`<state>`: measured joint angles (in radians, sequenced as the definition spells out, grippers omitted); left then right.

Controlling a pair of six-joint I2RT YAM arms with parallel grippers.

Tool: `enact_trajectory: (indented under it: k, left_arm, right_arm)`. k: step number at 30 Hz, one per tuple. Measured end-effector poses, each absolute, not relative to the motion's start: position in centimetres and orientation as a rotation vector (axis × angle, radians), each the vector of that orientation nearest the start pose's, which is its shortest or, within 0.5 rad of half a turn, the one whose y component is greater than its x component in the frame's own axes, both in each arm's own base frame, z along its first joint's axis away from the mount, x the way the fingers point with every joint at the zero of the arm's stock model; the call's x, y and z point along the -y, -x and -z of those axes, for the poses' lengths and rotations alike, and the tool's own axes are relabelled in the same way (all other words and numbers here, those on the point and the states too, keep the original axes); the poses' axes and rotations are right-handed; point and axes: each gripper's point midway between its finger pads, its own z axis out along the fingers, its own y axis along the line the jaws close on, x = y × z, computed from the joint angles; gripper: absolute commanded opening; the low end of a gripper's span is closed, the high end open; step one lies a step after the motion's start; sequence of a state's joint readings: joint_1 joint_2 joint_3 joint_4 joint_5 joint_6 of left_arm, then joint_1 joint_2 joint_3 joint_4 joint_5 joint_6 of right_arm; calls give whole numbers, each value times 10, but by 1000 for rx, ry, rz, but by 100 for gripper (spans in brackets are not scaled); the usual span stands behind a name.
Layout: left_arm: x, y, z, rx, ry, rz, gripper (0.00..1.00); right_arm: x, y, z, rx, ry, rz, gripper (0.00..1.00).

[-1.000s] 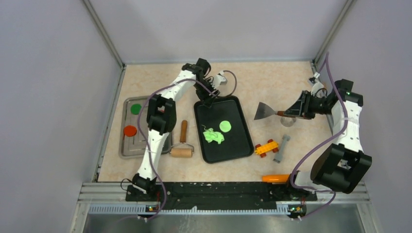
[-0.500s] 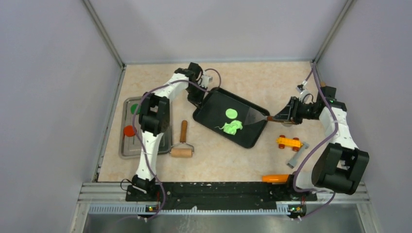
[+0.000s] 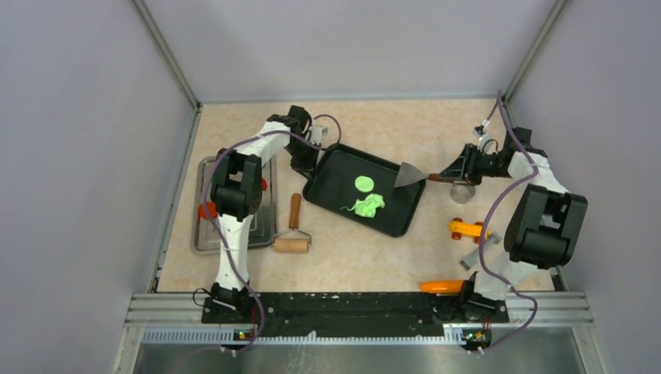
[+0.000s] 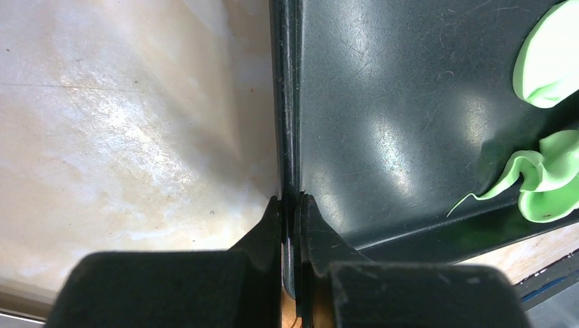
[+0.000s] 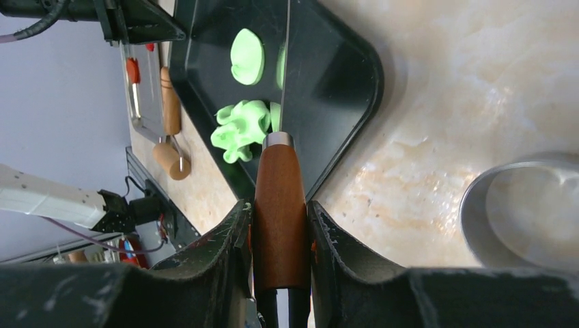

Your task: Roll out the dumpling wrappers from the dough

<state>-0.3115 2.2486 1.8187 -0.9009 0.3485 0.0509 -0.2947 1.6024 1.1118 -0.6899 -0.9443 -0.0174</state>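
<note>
You're working on a beige, marble-patterned table, walled on three sides by plain grey panels, with a metal rail along the near edge.

One black tray lies skewed at the middle of the table. On it is one dumpling wrapper, a round lime-green disc, and one ragged scrap of dough just at its 6 o'clock. They sit close together; whether they touch I cannot tell.

Your left gripper is pinched tight on the tray's rim, between 9 and 10 o'clock from the tray's centre, with only the thin wall between its jaws.

Your right gripper clamps the wooden handle of one scraper, its jaws parted only by the handle's width. The blade reaches over the tray's edge at about 2 o'clock; whether it touches the tray I cannot tell.

Around the table:
- One metal ring cutter at 3 o'clock.
- One rolling pin at 8 o'clock.
- One steel tray at 9 o'clock, with a red disc on it.
- One orange toy car at 4 o'clock.
</note>
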Motion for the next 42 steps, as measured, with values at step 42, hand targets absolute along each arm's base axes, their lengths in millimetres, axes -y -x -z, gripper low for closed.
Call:
enact_trajectory:
  k: [42]
  left_arm:
    - [212,-414,-31,-2791,-738,677,0]
  right_arm:
    - [-75,-359,-73,-2620,93,-1462,0]
